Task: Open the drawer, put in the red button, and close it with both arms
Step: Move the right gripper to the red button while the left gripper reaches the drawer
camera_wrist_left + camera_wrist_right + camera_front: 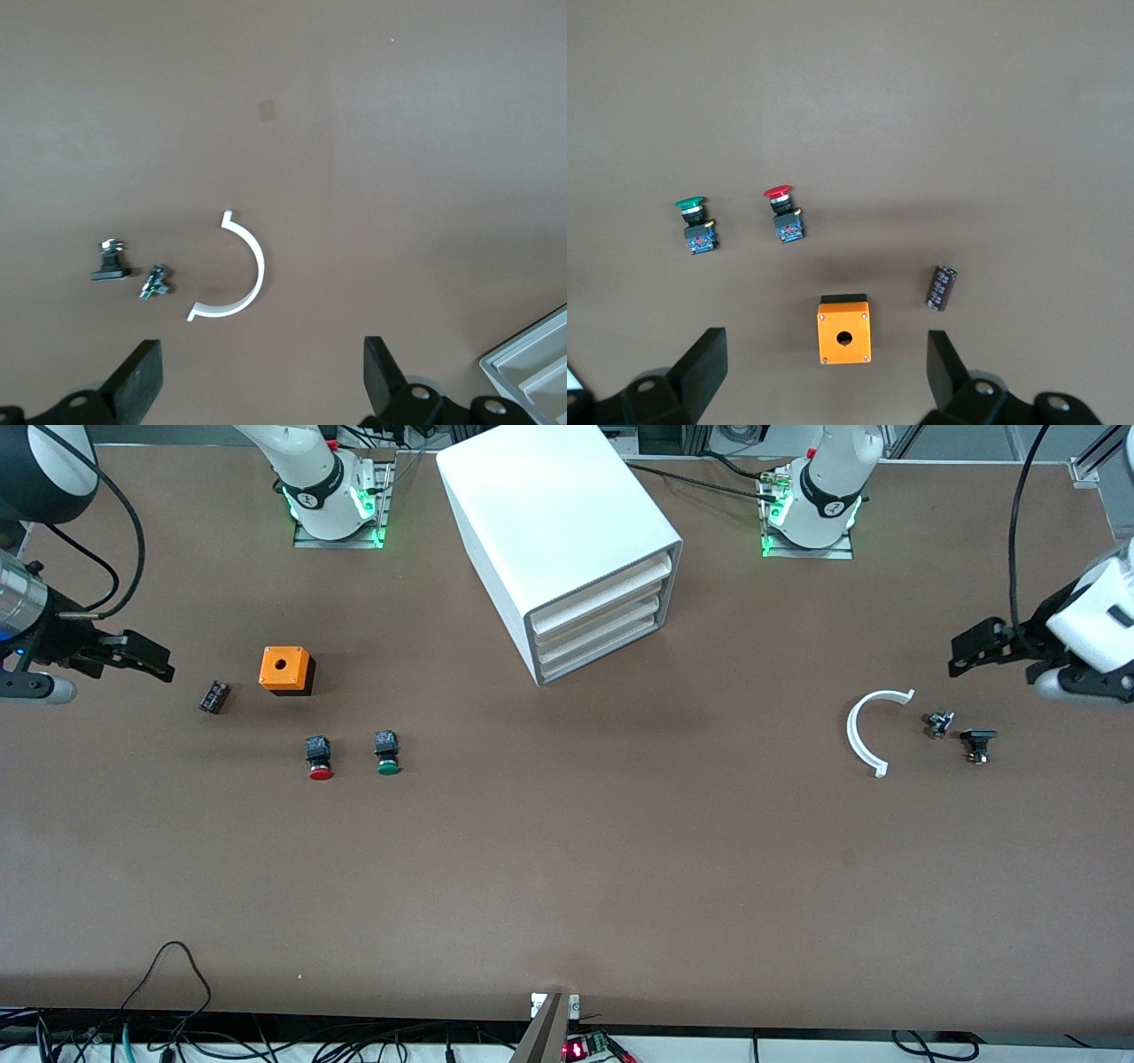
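**Over both counter ends, our fingers stand wide and empty**

On the counter we see the cabinet (567, 549), its drawer (595, 605) shut. Our left gripper (263, 381) and right gripper (827, 372) hold nothing. Nearer the camera than the orange box (285, 669) lies the red button (320, 758).

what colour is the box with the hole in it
Orange on top with a black base; the box shows best in the right wrist view.
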Available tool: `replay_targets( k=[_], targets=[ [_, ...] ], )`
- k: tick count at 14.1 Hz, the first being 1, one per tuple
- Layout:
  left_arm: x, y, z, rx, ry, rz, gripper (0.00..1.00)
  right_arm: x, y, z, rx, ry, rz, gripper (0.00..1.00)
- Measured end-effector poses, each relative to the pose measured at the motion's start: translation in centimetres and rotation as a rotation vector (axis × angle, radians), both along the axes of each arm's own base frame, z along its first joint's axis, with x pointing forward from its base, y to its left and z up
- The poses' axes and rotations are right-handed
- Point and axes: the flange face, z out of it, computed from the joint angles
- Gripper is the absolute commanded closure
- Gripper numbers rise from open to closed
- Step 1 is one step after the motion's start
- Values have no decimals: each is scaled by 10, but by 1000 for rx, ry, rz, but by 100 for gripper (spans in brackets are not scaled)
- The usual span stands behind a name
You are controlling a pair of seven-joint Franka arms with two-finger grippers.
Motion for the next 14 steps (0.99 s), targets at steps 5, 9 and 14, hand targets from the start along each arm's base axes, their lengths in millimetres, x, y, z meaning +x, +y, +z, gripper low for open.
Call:
replay_targets(
  k=[5,9,14],
  targets=[
    [20,-30,-62,-30,105,-46,0,19,11,-31,12,-5,11,0],
    [33,-79,-177,-200,282,-72,0,31,41,-58,9,3,28,0],
    [4,-116,-277,-598,489,0,0,44,83,-105,-3,32,5,0]
  ],
)
